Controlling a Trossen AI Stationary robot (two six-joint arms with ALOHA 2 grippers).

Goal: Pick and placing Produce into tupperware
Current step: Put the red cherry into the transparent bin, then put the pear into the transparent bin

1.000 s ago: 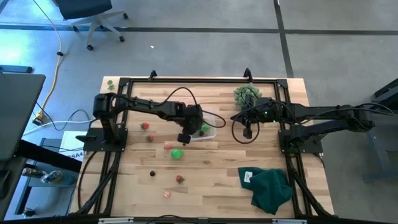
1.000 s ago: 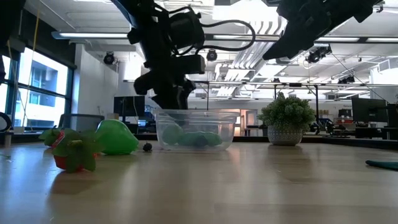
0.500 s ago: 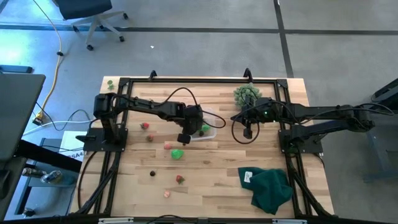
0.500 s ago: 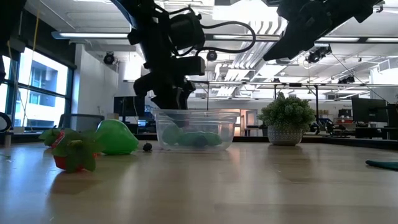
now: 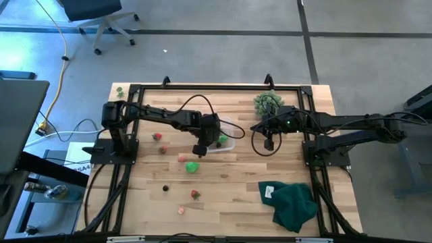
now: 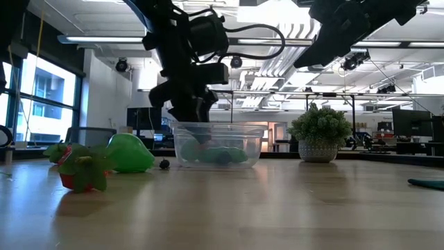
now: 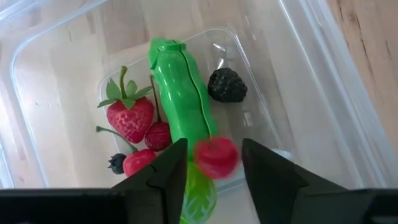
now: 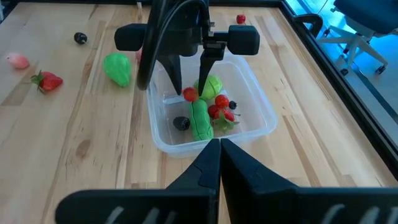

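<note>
The tupperware (image 5: 226,138) sits mid-table, toward the far edge; the bushy ball (image 5: 264,102) behind its right. Loose produce (image 5: 193,167) lies on its left, the cloth (image 5: 291,202) near the front right corner, perhaps overhanging.

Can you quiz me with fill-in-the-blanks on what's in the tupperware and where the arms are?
1. The left gripper hangs over the clear ____.
2. Between its fingers is a small ____ berry.
3. The long piece lying in the tupperware is ____.
4. The right gripper fingers are ____.

Missing words: tupperware; red; green; shut
</note>
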